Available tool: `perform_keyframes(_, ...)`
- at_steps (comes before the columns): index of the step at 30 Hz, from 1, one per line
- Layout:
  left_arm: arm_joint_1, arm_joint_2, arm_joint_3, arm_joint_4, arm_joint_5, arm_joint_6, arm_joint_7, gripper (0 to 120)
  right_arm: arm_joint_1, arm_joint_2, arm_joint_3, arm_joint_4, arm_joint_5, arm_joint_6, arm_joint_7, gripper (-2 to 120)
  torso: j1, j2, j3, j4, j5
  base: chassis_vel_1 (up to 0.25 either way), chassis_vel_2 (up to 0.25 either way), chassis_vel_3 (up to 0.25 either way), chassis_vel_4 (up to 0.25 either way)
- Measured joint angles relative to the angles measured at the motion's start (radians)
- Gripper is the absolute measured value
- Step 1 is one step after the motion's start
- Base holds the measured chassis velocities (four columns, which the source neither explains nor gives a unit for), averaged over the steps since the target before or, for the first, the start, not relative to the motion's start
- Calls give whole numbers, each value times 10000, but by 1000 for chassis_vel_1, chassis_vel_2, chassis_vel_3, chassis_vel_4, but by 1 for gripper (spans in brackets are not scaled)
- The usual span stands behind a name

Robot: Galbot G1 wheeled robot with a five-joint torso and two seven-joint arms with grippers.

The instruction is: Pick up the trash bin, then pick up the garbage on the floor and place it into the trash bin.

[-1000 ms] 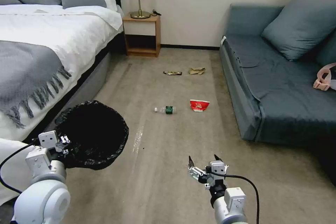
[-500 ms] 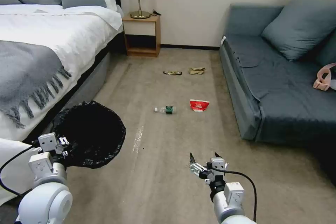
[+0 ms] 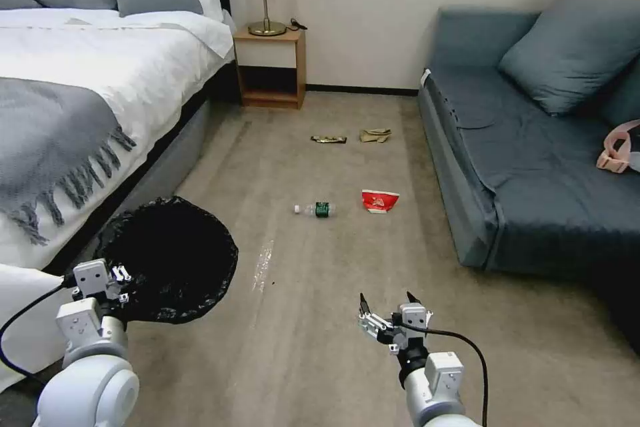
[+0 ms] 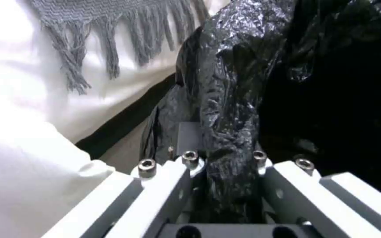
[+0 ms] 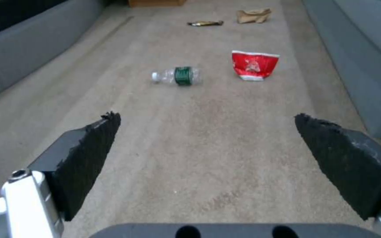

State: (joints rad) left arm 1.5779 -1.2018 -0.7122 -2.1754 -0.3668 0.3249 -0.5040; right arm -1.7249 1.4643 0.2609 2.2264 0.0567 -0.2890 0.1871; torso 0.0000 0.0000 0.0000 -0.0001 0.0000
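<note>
Carpeted bedroom [image 3: 320, 320]: bed [image 3: 80, 80], sofa [image 3: 533, 147].

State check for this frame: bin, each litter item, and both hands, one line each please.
trash bin: black-lined, rim clamped by left hand
left hand: shut on the bin's rim
right hand: open, empty, above the carpet
bottle: lying on its side on the floor
snack bag: on the floor, crumpled
candy wrapper: flat on the floor
paper wad: crumpled on the floor
</note>
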Motion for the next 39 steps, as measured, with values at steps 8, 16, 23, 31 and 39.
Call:
perform_keyframes(8,86,-34,43,238,148,-213,84,4,72,-15,23,-86,2,0,0,100,0,0,0,0,0,-13,13,19,-15)
perform_keyframes(16,92,-67,31,323,173,-312,100,4,83,-24,22,-139,0,-1,0,100,0,0,0,0,0,-64,65,68,-55)
perform_keyframes(23,29,-122,82,331,232,-312,104,4,69,-47,53,-204,11,54,0,100,0,0,0,0,1,-16,9,11,-10)
perform_keyframes(31,35,-160,99,339,247,-320,117,4,74,-28,71,-293,7,131,-3,100,0,0,0,0,0,-42,42,45,-47)
perform_keyframes(39,83,-165,100,407,256,-424,143,4,71,23,55,-417,-42,214,-10,100,0,0,0,1,0,-65,60,70,-63)
